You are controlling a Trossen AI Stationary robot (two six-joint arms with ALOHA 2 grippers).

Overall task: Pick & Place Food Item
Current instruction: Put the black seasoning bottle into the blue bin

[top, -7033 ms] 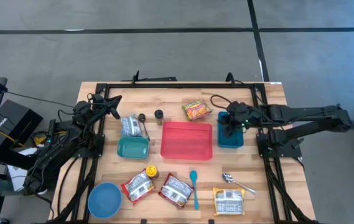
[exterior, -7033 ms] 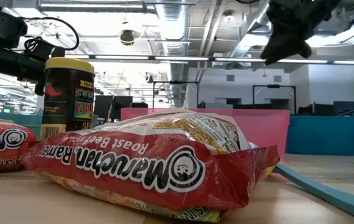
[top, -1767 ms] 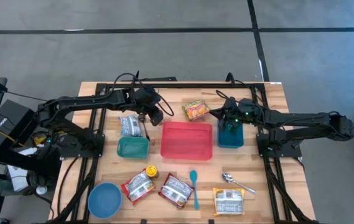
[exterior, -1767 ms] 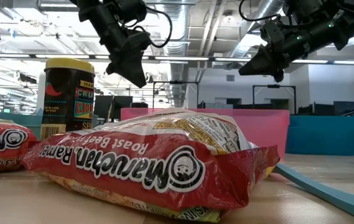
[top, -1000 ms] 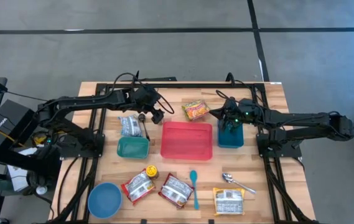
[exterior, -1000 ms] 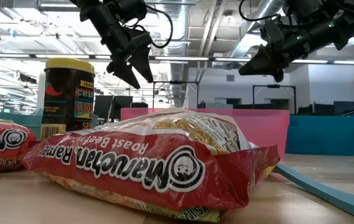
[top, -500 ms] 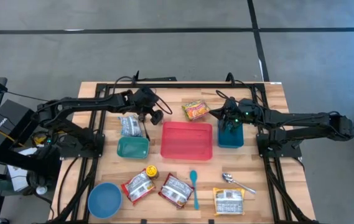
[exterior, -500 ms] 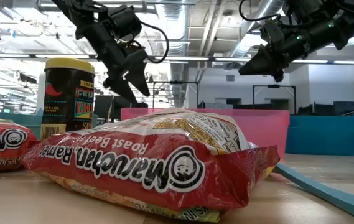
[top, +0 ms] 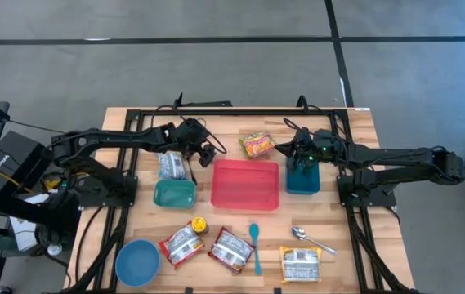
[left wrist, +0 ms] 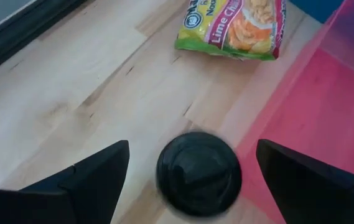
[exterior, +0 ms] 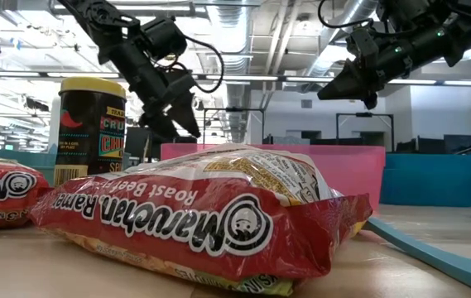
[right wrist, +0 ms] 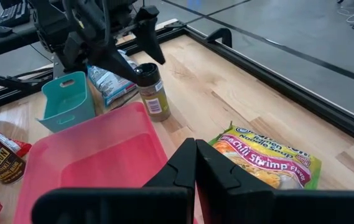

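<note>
While its jaws stand wide open, the left gripper [top: 208,152] hangs directly over the small dark-lidded spice jar [left wrist: 198,172], one finger to each side of the black lid and neither touching it. That jar stands upright toward the tabletop's [top: 355,253] far edge, just beside the far left corner of the empty pink tray [top: 246,184]. Beyond it lies a green noodle packet [top: 257,144] reading "Lime Chili" and "Shrimp". The right gripper [top: 297,157], jaws closed on nothing, hovers above the blue bin [top: 302,181] at the tray's right side. Left of the tray sits a teal bin [top: 174,193] with a silvery pouch [top: 171,165] behind it. Near the front edge lie red "Maruchan Ramen" "Roast Beef" packets [exterior: 194,217] and a yellow-lidded jar [exterior: 91,124].
</note>
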